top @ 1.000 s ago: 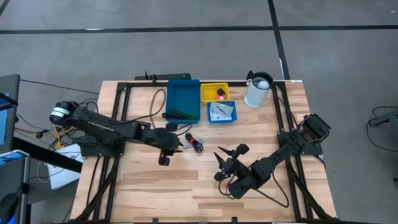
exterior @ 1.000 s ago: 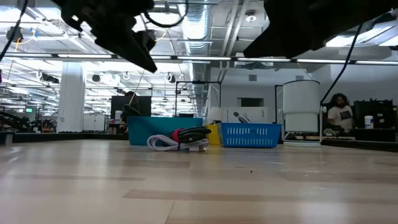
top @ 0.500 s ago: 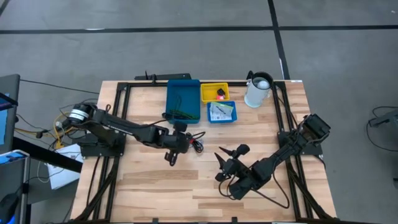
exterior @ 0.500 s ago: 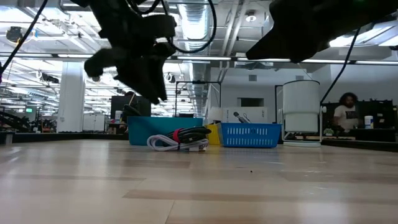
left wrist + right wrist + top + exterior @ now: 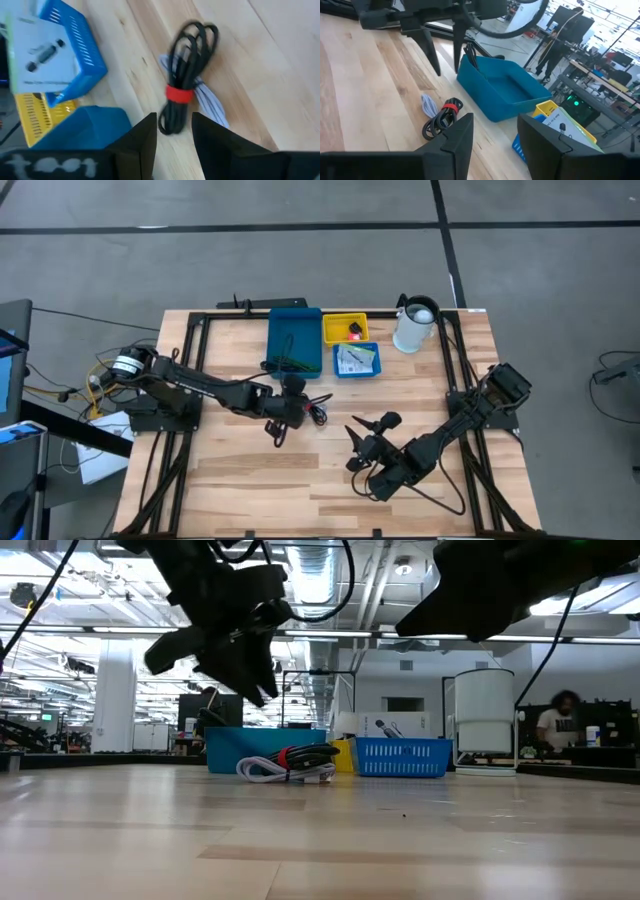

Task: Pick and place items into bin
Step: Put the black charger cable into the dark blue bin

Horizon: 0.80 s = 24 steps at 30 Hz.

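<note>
My left pincer (image 5: 292, 402) has crept a touch further toward the cable bundle (image 5: 314, 410) since half a second ago and hangs above the desk (image 5: 250, 480) just at the bundle's 9 o'clock. Fingers (image 5: 142, 137) spread, nothing between them. Bundle unmoved: black coil cinched by a red band over a white coil, lying flat at 6 o'clock of the big blue bin (image 5: 295, 340). Right pincer (image 5: 358, 442) parked at 4 o'clock of the bundle, spread, empty.
</note>
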Each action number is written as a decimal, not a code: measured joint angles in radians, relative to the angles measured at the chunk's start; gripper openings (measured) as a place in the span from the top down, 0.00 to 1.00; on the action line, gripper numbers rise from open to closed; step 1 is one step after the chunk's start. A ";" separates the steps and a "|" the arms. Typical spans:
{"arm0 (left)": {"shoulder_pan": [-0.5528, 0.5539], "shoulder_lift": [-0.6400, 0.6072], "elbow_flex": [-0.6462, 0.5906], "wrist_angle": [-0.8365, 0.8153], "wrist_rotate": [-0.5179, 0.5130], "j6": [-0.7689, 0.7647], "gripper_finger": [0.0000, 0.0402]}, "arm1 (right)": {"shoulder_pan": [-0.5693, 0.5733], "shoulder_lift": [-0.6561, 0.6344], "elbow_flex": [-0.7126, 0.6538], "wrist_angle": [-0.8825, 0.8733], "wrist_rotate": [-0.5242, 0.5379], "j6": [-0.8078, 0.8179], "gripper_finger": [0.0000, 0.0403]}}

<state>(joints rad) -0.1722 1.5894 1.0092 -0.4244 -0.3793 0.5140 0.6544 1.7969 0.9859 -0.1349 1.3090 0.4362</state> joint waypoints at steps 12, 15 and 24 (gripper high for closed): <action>0.000 0.000 0.000 0.032 0.226 -0.056 0.72 | 0.000 0.000 0.000 0.001 -0.001 0.000 0.65; 0.004 0.000 0.000 0.043 0.243 -0.023 0.72 | 0.000 0.000 0.000 0.003 -0.001 0.000 0.64; 0.006 0.000 0.000 0.074 0.237 -0.042 0.72 | 0.000 0.000 0.000 0.011 -0.006 0.001 0.66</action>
<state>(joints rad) -0.1663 1.5894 1.0092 -0.3508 -0.1421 0.4722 0.6544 1.7969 0.9859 -0.1235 1.3030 0.4370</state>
